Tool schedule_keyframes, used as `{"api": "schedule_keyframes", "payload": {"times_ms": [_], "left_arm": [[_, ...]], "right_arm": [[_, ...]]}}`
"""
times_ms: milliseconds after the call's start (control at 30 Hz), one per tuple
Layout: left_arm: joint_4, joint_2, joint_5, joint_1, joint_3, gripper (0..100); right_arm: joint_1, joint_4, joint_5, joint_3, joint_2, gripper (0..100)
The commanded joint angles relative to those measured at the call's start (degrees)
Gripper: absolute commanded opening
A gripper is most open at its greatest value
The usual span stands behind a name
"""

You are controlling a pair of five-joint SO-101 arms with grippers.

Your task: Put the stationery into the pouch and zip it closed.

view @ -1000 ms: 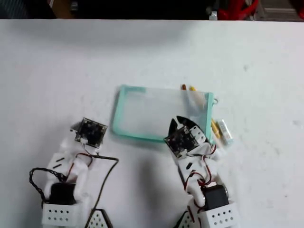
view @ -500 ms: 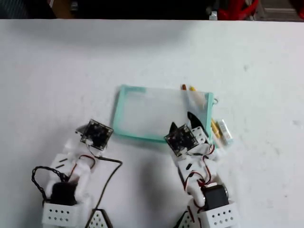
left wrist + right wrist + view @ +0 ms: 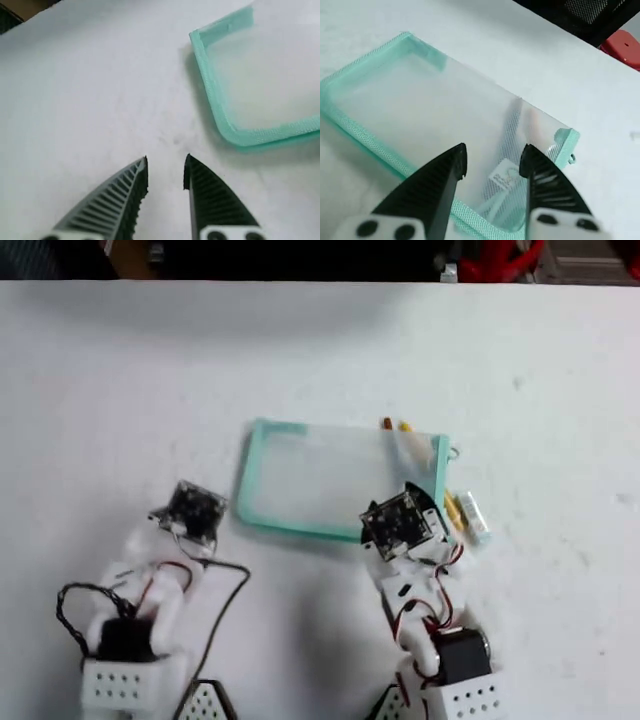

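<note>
1. We see the pouch lying flat in the middle of the white table.
2. Some stationery lies just beside its right edge, and two pen tips show at its far edge.
3. The right gripper hovers over the pouch's near right corner, jaws parted and empty.
4. The left gripper sits near the pouch's near left corner, jaws slightly apart and holding nothing.

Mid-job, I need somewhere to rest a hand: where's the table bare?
Bare table left of the pouch and the strip beyond it. Crowded along the pouch's right edge: stationery lies there, with the right claw over that near corner. The left claw sits off its near-left corner.
</note>
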State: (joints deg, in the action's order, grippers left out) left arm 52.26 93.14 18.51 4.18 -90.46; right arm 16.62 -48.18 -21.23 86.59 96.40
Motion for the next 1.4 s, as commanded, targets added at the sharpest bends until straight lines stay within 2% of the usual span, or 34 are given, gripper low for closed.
{"api": "schedule_keyframes", "payload": {"times_ms": [0,100,200,433,633,767,933,1000,1033,1100,1133,1267,1367], "left_arm": [[-7.4,-21.0,-0.8,4.9,9.8,14],[-14.9,-32.7,-2.5,5.9,11.5,14],[-20.0,-38.6,-2.5,4.5,11.9,14],[-20.3,-39.2,-2.6,1.8,12.0,14],[-20.1,-39.2,-2.7,1.1,12.0,14],[-18.2,-38.7,-2.7,-0.6,12.3,14],[-18.2,-33.8,-6.6,-0.3,10.3,14],[-18.2,-30.9,-6.9,-0.4,8.7,14],[-18.2,-29.2,-6.2,-0.5,7.6,14],[-18.2,-25.6,-4.7,-0.6,5.6,14],[-18.2,-23.7,-4.2,-0.6,4.7,14],[-15.1,-14.5,-4.0,-0.4,1.8,14],[-11.8,-7.7,-3.9,-0.5,0.1,14]], "right_arm": [[-0.4,2.3,0.6,-5.0,-9.2,18.3],[-0.4,4.6,0.6,-7.6,-18.0,18.3],[-0.4,5.4,0.2,-11.5,-27.3,18.3],[-3.6,8.7,0.4,-19.3,-46.2,18.3],[-3.4,8.7,0.2,-20.5,-49.0,17.4],[-3.7,8.9,0.3,-20.5,-49.0,0.3],[-3.5,9.5,0.6,-20.3,-49.5,17.1],[-3.4,9.5,0.1,-20.0,-49.5,19.1],[-3.4,9.6,-0.2,-19.6,-49.3,15.8],[-3.3,10.2,-1.1,-19.4,-49.5,2.2],[-3.4,10.9,-0.8,-19.4,-49.5,0.6],[-3.3,12.7,-0.5,-17.8,-49.5,16.3],[-3.3,15.4,-0.9,-16.4,-49.4,20.2]]}}
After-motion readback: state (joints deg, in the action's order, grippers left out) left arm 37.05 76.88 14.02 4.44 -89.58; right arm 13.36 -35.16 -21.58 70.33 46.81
